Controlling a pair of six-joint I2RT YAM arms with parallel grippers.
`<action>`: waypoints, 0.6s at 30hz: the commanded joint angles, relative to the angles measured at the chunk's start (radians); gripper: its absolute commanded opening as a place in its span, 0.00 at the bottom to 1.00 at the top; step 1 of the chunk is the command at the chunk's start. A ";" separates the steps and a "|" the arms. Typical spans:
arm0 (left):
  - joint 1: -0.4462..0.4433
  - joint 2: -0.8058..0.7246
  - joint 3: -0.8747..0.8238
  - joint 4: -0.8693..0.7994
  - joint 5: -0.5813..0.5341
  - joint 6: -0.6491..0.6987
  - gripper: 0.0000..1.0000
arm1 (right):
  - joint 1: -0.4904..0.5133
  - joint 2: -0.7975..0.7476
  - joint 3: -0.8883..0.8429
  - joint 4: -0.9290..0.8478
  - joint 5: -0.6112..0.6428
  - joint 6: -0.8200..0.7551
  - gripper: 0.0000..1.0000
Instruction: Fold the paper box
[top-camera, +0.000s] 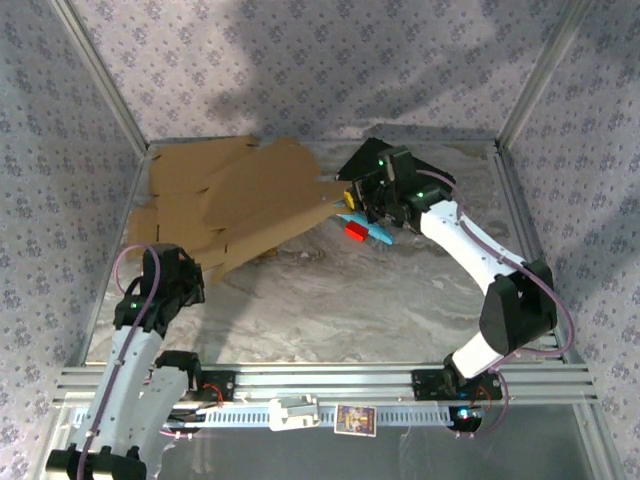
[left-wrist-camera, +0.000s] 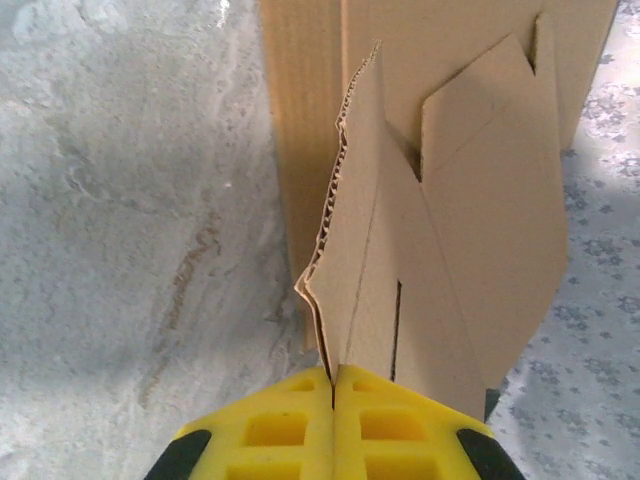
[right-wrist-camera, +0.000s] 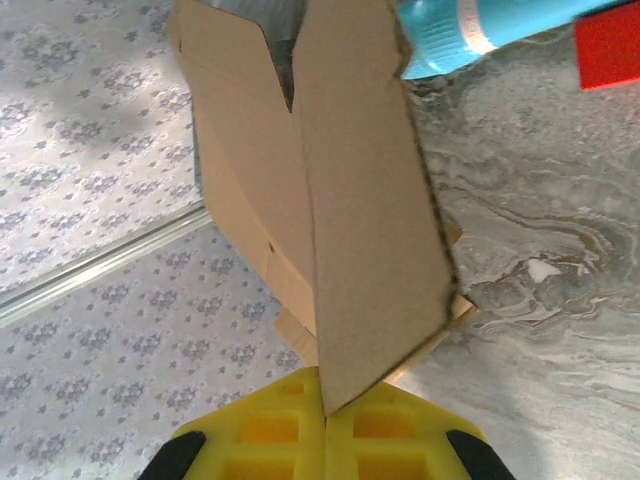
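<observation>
Yellow fingers (left-wrist-camera: 290, 395) of my left claw (left-wrist-camera: 333, 378) are pinching fully shut on one corrugated flap of the flattened cardboard box (top-camera: 250, 200), straight ahead of the claw. My right claw (right-wrist-camera: 325, 405) is clamping shut on the opposite flap. I'm holding the box stretched between both claws, probably so panels can be creased upward.

The paper box (left-wrist-camera: 470, 230) is matt corrugated cardboard, the table (left-wrist-camera: 120, 250) smooth and marble-patterned, the fingers (left-wrist-camera: 270, 430) yellow plastic.
</observation>
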 joint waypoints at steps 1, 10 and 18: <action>-0.037 0.013 0.080 -0.014 -0.090 -0.099 0.00 | -0.011 -0.017 0.082 -0.113 0.007 -0.061 0.22; -0.182 0.086 0.188 0.026 -0.255 -0.279 0.00 | 0.059 -0.294 -0.003 -0.307 0.256 -0.005 0.70; -0.235 0.133 0.224 0.049 -0.276 -0.297 0.00 | 0.431 -0.353 -0.339 0.086 0.419 0.368 0.72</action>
